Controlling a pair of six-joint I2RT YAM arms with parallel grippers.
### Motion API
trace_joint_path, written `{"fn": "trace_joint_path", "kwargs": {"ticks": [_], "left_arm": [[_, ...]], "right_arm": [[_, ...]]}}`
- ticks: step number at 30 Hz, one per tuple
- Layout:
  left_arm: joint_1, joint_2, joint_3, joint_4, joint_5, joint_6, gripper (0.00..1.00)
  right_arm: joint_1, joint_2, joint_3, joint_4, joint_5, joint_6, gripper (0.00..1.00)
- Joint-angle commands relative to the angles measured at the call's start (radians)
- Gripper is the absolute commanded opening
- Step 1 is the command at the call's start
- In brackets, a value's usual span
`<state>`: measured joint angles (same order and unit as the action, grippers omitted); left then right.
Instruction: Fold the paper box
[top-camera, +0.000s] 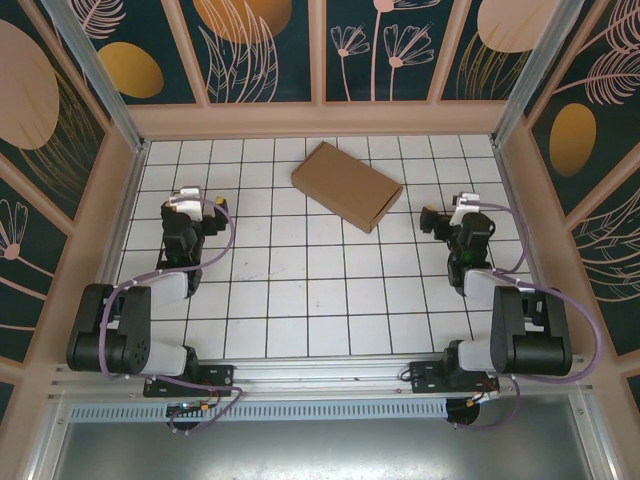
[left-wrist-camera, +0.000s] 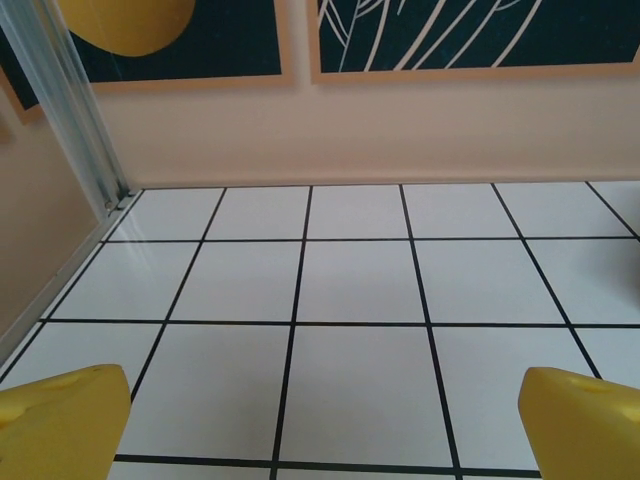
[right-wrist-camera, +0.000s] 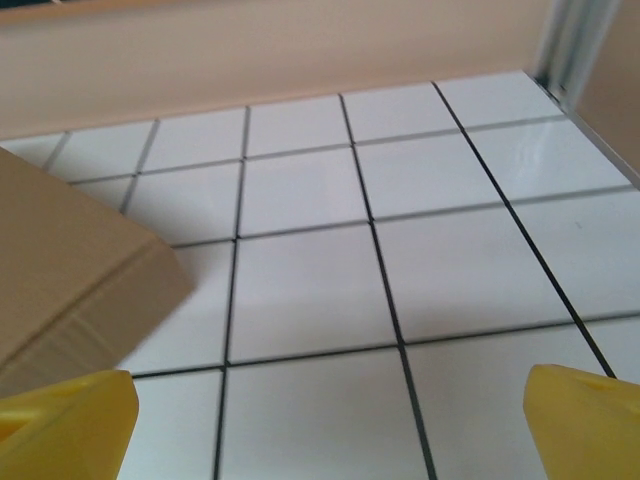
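While both arms sit folded by the side edges of the tabletop (top-camera: 300, 300), the left gripper (top-camera: 197, 204) hangs well above a bare stretch near the left edge, its yellow fingers (left-wrist-camera: 62, 420) set wide apart with nothing between them; the paper box (top-camera: 347, 185) lies flat toward the far edge, about midway between the sides, turned so that one short end points far-left and the other near-right, and from above it reads as a closed brown slab with no flap standing, though whether its front flap is tucked home cannot be told; the right gripper (top-camera: 452, 214) hovers near the right edge, close to the box's near-right end, whose corner and side wall show at the left of the right wrist view, and its fingers (right-wrist-camera: 585, 420) are likewise spread and hold nothing. Judged from this layout, the step in hand is an approach to a box that looks largely closed: the left arm, with the longer reach to make, should brace the far-left end, since a light box on a glossy surface is likely to slide, while the right arm works the nearer end, pressing along an edge or crease rather than mid-panel, fingers apart until they straddle the cardboard
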<state>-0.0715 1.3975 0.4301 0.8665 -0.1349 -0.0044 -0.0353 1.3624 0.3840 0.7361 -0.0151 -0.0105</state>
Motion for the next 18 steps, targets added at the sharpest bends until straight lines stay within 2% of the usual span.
{"fn": "trace_joint_path", "kwargs": {"ticks": [1, 4, 6, 11, 12, 14, 18], "left_arm": [[0.007, -0.055, -0.032, 0.052, 0.019, -0.019, 0.99], [0.008, -0.068, -0.079, 0.089, -0.017, -0.018, 0.99], [0.021, -0.046, -0.129, 0.165, -0.028, -0.035, 0.99], [0.071, 0.104, -0.209, 0.421, 0.030, -0.075, 0.99], [0.072, 0.138, -0.204, 0.456, 0.025, -0.080, 0.99], [0.072, 0.116, -0.188, 0.383, 0.027, -0.075, 0.99], [0.072, 0.122, -0.192, 0.397, 0.020, -0.071, 0.99]], "right_arm": [[-0.023, 0.058, -0.066, 0.255, 0.060, 0.052, 0.99], [-0.035, 0.086, -0.067, 0.291, 0.035, 0.076, 0.99], [-0.038, 0.125, -0.086, 0.372, -0.054, 0.059, 0.99], [-0.011, 0.198, -0.198, 0.647, -0.107, 0.005, 0.99], [-0.011, 0.187, -0.200, 0.630, -0.108, 0.006, 0.99], [-0.008, 0.194, -0.207, 0.656, -0.105, 0.003, 0.99], [-0.009, 0.197, -0.174, 0.601, -0.085, 0.010, 0.99]]}}
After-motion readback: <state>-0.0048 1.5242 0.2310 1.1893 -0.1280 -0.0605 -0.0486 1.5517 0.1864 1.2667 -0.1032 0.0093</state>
